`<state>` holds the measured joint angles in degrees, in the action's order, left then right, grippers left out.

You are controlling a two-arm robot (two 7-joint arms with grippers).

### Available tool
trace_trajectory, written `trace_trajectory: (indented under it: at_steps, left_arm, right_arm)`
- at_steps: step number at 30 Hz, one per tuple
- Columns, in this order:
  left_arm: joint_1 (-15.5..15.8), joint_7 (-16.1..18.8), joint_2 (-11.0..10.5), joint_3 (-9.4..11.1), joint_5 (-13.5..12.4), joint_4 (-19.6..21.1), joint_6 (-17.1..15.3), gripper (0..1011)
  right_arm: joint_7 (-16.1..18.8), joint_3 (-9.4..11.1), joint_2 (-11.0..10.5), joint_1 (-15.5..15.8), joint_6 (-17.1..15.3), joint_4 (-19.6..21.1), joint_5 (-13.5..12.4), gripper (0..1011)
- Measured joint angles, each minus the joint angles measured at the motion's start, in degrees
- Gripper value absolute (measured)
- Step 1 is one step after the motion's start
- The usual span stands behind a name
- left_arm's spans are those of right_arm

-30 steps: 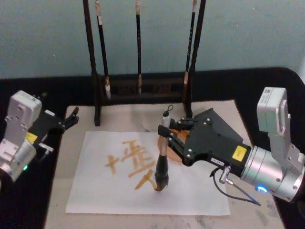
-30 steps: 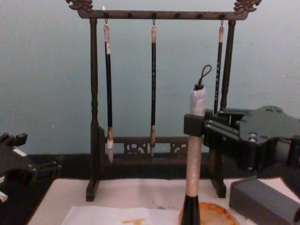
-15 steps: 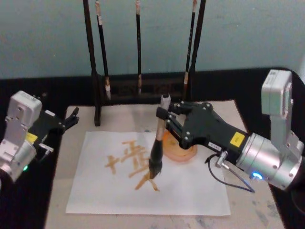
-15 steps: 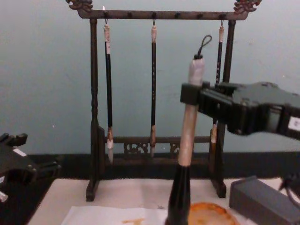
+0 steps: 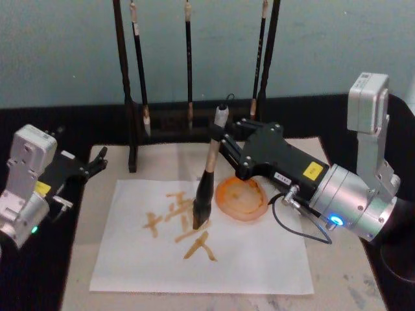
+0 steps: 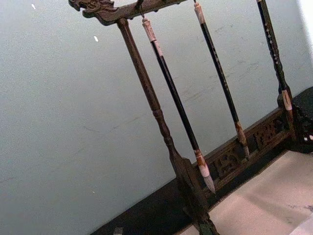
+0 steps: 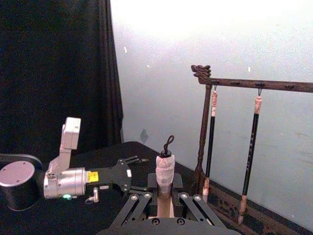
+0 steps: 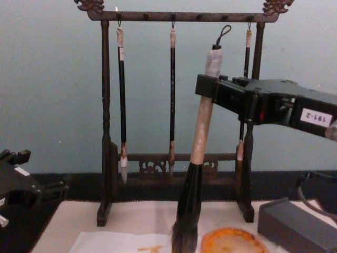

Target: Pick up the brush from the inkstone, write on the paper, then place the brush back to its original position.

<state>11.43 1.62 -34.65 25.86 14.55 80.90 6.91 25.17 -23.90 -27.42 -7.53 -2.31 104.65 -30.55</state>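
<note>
Lifting the brush (image 5: 206,180) higher, I am keeping my right gripper (image 5: 219,137) clamped on its pale handle. A second ago the bristles were pressing the lowest stroke on the paper (image 5: 259,259); now they are hanging over the orange character's (image 5: 178,223) middle, just beside the inkstone (image 5: 241,197). I judge the writing is nearly finished. My left gripper (image 5: 97,160) is idling off to the left.

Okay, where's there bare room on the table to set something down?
Free: the near right of the paper, in front of the inkstone, and the mat strip left of it. Crowded: mid-paper around the brush and right gripper.
</note>
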Motion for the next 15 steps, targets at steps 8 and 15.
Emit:
trace_trajectory:
  at_steps: [8, 15]
  left_arm:
    - [0.0, 0.0, 0.0, 0.0, 0.0, 0.0, 0.0, 1009]
    - [0.0, 0.0, 0.0, 0.0, 0.0, 0.0, 0.0, 1010]
  right_arm:
    - [-0.56, -0.16, 0.28, -0.32, -0.02, -0.12, -0.05, 173]
    - [-1.93, 0.78, 1.39, -0.98, -0.68, -0.57, -1.52, 172]
